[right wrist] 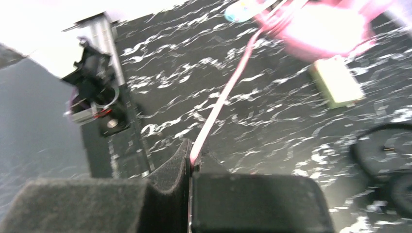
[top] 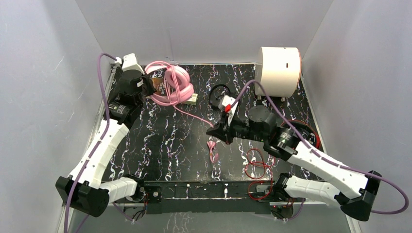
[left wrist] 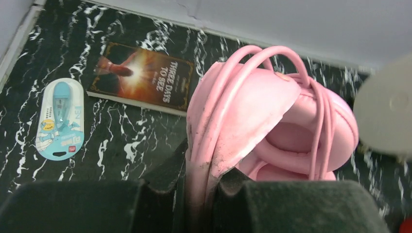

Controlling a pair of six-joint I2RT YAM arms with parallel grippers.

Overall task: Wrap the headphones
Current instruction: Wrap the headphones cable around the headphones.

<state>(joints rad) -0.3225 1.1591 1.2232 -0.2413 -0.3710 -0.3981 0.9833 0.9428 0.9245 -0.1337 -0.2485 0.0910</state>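
Black surface with white marble veining (top: pixel 165 141), boxed in by plain pale wall panels (top: pixel 209 29). Dark paperback book, glowing orange cover, title "Three Days to See" (left wrist: pixel 143 77), flat at far left by back wall. Blue-and-white carded correction-tape pack (left wrist: pixel 60 119) flat beside book, not touching. Large cream cylinder (top: pixel 278 70) at far right corner. Small pale green rectangular block (right wrist: pixel 336 81) flat, mid-far.

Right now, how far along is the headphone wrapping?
Partly done. Several cable loops already circle the pink headset, which the left hand clamps. The right hand pinches the pink cable, its tail trailing on the table. Left: that tail, the red headset with its loose red cable, and probably the black headset.
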